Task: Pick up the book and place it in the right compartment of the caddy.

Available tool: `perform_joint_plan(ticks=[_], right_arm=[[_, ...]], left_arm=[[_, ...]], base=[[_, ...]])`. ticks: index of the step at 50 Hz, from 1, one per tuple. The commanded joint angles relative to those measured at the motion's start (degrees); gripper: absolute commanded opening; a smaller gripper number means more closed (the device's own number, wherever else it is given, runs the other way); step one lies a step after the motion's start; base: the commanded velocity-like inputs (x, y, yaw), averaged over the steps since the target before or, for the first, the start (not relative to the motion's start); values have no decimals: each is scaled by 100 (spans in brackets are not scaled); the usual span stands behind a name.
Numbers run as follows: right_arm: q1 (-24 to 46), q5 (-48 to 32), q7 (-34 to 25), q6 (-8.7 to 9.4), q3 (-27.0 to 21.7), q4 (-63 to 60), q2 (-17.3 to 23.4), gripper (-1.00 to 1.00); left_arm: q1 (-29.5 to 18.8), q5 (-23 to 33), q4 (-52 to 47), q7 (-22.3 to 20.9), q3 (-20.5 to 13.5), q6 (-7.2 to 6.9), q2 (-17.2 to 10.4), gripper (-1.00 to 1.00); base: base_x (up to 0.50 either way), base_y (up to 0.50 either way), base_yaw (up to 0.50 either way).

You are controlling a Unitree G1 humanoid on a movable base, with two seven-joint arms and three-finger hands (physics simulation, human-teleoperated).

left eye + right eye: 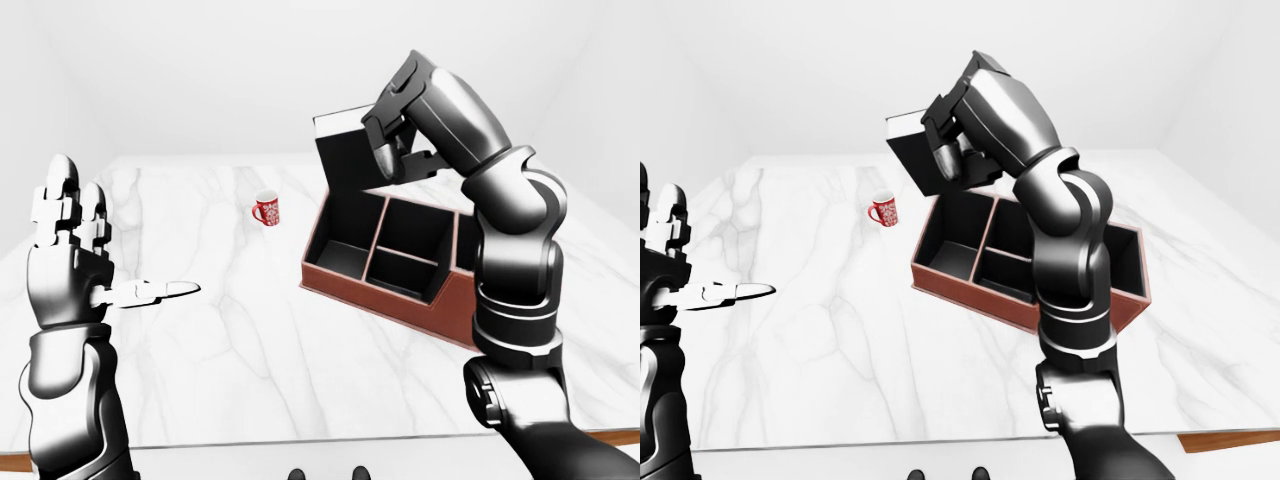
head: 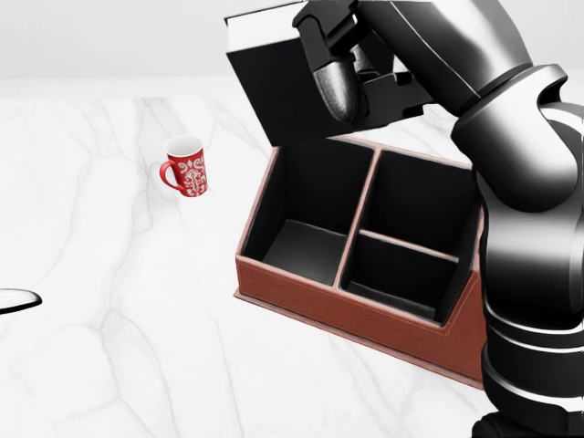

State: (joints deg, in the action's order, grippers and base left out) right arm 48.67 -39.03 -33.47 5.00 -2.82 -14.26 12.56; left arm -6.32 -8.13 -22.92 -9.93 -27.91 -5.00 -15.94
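A black book [image 2: 272,78] with white page edges hangs tilted in the air, and my right hand [image 2: 339,89] is shut on it, fingers over its cover. It sits above the left end of the red-brown caddy [image 2: 338,308], which has black compartments. The caddy's right compartment [image 1: 1122,258] shows best in the right-eye view, past my forearm. My left hand [image 1: 75,235] is raised at the left of the left-eye view, open and empty, far from the book and caddy.
A red mug with a white pattern [image 2: 185,167] stands on the white marble table [image 2: 109,301], left of the caddy. The table's near edge [image 1: 300,442] runs along the bottom of the left-eye view.
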Motion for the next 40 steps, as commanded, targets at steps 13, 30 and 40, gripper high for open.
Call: perform_joint_plan(ticks=[13,30,40], right_arm=[[377,294,464,0,-386,391,711,-100],[175,760,598,0,-655,497,1121,-100],[73,1000,717,0,-789,612,1388,-100]], left_arm=[[-7,50,92,9,51,0,11,100],[-1,86,79,-3,67,0,22,100],[-21,101,142,4,88,0,18,100]], base=[[0,0,0],[0,0,0],[0,0,0]])
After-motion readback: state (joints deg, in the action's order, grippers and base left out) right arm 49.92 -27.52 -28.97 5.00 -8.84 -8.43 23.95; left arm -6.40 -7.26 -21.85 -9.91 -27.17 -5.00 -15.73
